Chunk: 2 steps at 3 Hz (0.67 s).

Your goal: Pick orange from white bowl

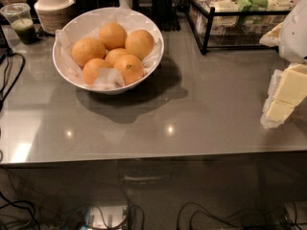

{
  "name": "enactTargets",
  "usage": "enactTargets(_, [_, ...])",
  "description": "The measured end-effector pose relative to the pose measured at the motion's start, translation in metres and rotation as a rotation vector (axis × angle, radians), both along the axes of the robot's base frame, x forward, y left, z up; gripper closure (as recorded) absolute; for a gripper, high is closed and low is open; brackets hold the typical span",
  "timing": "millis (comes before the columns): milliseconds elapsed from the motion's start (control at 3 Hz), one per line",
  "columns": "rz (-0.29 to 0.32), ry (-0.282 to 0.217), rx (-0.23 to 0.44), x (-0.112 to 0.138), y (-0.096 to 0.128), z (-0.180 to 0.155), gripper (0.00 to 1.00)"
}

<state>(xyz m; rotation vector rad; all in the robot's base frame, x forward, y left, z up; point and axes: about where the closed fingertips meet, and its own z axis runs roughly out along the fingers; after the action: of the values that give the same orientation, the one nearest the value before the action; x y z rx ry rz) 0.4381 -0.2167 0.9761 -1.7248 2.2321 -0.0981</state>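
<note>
Oranges (112,35) in white bowl (72,79) upper L; tool (284,98) far R edge.

One cam only, set high over the near edge of the grey table (192,123), tilted steeply down & facing twd the back, where the wire rack (206,30) stands. Fairly close: white bowl (81,86) sits upper left in frame, gripper (283,102) pokes in at right edge, partly cut off; cables (201,214) below the tabletop show at btm
</note>
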Motion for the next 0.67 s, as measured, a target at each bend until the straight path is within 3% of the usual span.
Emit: enactTargets(667, [0.029, -0.012, 0.004, 0.0061, 0.0079, 0.0038, 0.0])
